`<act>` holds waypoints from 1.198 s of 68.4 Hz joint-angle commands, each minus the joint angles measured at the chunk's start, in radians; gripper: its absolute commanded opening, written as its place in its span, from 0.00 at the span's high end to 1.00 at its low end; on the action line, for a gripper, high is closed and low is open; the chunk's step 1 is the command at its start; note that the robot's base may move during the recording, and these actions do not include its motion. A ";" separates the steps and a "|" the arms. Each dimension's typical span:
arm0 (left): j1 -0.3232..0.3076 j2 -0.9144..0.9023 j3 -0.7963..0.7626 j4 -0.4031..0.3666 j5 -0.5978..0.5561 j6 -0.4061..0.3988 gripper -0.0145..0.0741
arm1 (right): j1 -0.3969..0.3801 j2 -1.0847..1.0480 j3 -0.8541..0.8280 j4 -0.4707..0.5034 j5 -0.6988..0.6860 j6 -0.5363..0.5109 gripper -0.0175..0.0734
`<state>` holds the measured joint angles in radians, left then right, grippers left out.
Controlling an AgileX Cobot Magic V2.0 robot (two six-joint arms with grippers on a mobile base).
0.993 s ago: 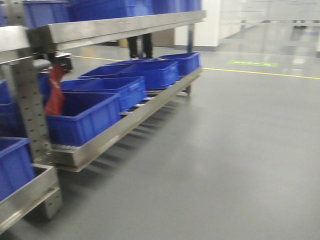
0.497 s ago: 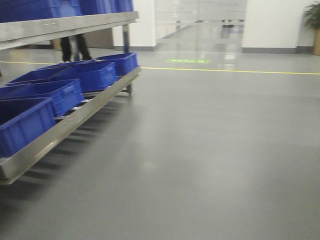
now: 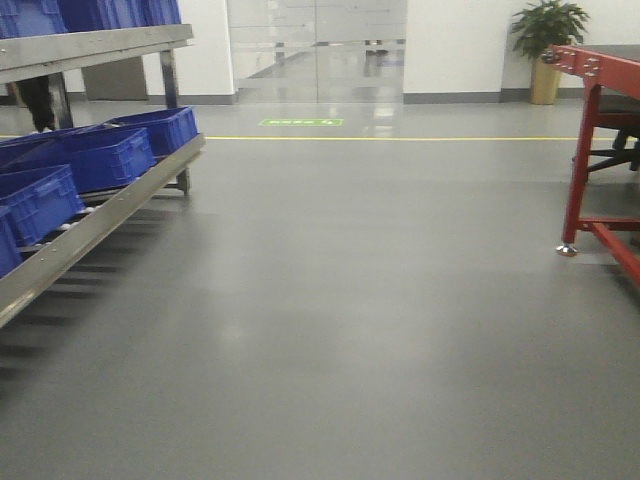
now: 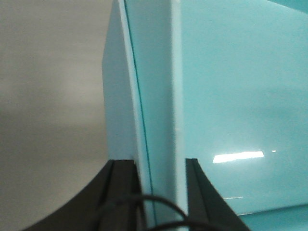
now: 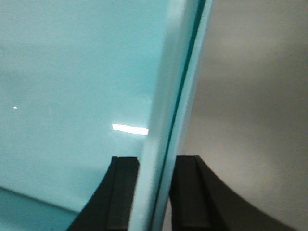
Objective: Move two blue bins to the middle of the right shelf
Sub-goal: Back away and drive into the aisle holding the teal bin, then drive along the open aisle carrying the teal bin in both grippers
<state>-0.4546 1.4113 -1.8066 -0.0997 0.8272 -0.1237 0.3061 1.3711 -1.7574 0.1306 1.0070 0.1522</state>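
In the left wrist view my left gripper is shut on the upright side wall of a blue bin, one finger outside and the other inside. The bin looks pale turquoise here, and its smooth inside fills the right half. My right gripper is shut on the opposite wall of the blue bin, with the bin's inside to its left. The front view shows neither the held bin nor the grippers. I cannot tell whether one bin or two nested ones are held. Whether the red frame at the right is the right shelf, I cannot tell.
A steel rack at the left carries several blue bins on its low tier and more on top. A red metal frame stands at the right edge. A potted plant is at the far wall. Grey floor lies between.
The front view has swung to the right: the steel rack with its bins slid to the left edge, and the red frame and the plant came into sight.
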 commanded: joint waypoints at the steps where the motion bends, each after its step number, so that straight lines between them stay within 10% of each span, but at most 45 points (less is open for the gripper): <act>1: 0.000 -0.029 -0.020 -0.052 -0.119 -0.009 0.96 | -0.003 -0.006 -0.010 -0.013 -0.054 -0.019 0.98; 82: 0.000 -0.029 -0.020 -0.052 -0.119 -0.009 0.96 | -0.003 -0.006 -0.010 -0.013 -0.056 -0.019 0.98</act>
<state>-0.4546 1.4113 -1.8066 -0.1015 0.8292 -0.1237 0.3061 1.3711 -1.7574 0.1306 1.0084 0.1539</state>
